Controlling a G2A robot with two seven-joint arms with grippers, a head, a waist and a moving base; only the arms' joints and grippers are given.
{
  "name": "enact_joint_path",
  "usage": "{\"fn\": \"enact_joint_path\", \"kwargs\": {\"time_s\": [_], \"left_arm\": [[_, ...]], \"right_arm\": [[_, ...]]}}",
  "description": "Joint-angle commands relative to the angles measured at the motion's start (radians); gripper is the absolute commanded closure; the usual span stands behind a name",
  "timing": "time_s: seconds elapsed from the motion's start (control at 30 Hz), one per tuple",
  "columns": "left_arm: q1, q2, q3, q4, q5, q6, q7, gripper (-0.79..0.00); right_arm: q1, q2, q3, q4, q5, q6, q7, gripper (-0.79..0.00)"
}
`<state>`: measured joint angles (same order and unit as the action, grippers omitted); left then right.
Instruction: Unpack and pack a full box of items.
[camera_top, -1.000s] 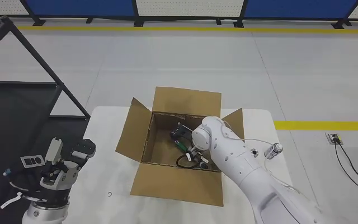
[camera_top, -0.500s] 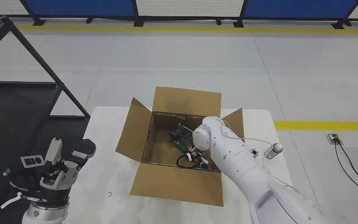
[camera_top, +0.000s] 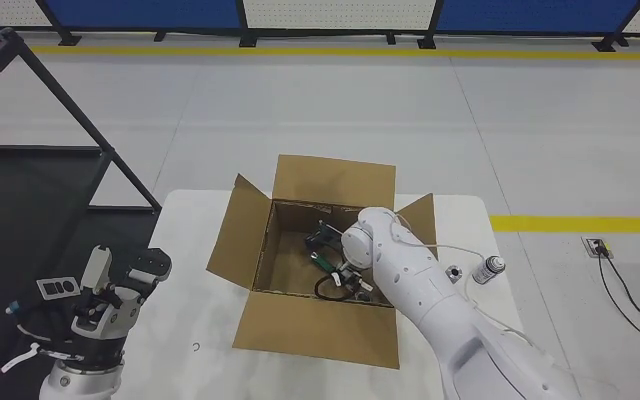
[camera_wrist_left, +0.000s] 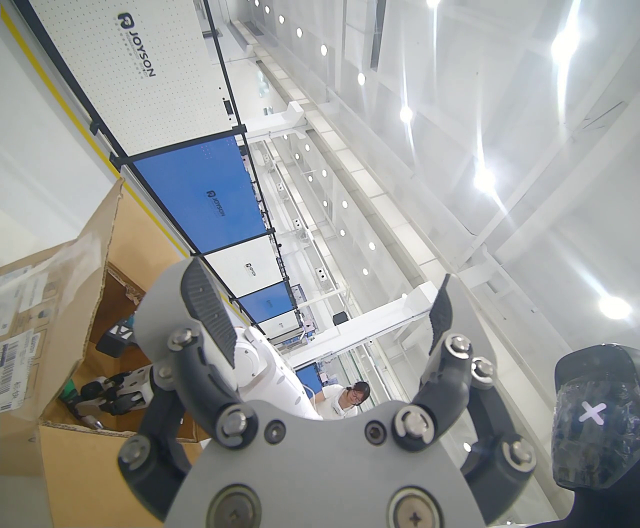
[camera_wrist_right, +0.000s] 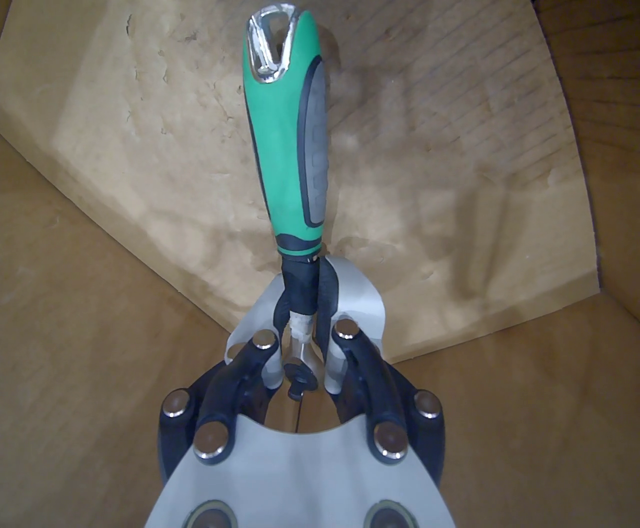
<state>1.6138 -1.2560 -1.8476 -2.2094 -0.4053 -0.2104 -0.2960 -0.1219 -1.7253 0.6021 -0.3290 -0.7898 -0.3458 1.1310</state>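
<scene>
A white table (camera_top: 200, 300) holds an open cardboard box (camera_top: 320, 325) at its middle, with all four flaps folded outward. From the left wrist view, one torn flap of the box (camera_wrist_left: 65, 280) rises just beside that arm.

The white right arm reaches down into the box from the robot's right. Its right gripper (camera_wrist_right: 300, 305) is clamped on the dark neck of a green-handled tool (camera_wrist_right: 290, 140), just below the grip. The green and grey handle sticks out past the fingertips and ends in a shiny metal loop, with the brown box floor and walls behind it. From above, the tool (camera_top: 322, 262) shows as a green streak inside the box, near the middle.

The left gripper (camera_wrist_left: 325, 300) sits off the table's left near corner (its camera looks up at the ceiling lights). Its two ribbed fingers (camera_wrist_left: 210, 310) are spread wide apart and hold nothing.

Also inside the box are a black device (camera_top: 320, 238) near the far wall and a loop of black cable (camera_top: 328, 291) near the front wall.

On the table to the right of the box stands a small spray can (camera_top: 488, 269). A small round cap (camera_top: 454, 271) lies between the can and the box.
</scene>
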Motion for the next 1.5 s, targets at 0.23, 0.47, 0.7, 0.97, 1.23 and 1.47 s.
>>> {"fn": "enact_joint_path", "kwargs": {"time_s": [0.23, 0.47, 0.7, 0.97, 1.23, 1.47], "left_arm": [[0.000, 0.000, 0.000, 0.000, 0.000, 0.000, 0.000, -0.785], [0.000, 0.000, 0.000, 0.000, 0.000, 0.000, 0.000, -0.785], [0.000, 0.000, 0.000, 0.000, 0.000, 0.000, 0.000, -0.785], [0.000, 0.000, 0.000, 0.000, 0.000, 0.000, 0.000, -0.785], [0.000, 0.000, 0.000, 0.000, 0.000, 0.000, 0.000, -0.785], [0.000, 0.000, 0.000, 0.000, 0.000, 0.000, 0.000, -0.785]], "right_arm": [[0.020, 0.001, 0.014, 0.034, 0.001, -0.016, -0.047, 0.000], [0.032, 0.018, 0.038, 0.060, 0.007, 0.015, -0.086, 0.000], [0.040, 0.031, 0.053, 0.069, 0.006, 0.023, -0.084, 0.000], [0.031, 0.040, 0.063, 0.043, 0.004, 0.025, -0.079, -0.391], [0.016, 0.044, 0.064, 0.016, -0.012, 0.040, -0.073, -0.413], [0.009, 0.037, 0.056, 0.002, -0.035, 0.090, -0.054, -0.379]]}}
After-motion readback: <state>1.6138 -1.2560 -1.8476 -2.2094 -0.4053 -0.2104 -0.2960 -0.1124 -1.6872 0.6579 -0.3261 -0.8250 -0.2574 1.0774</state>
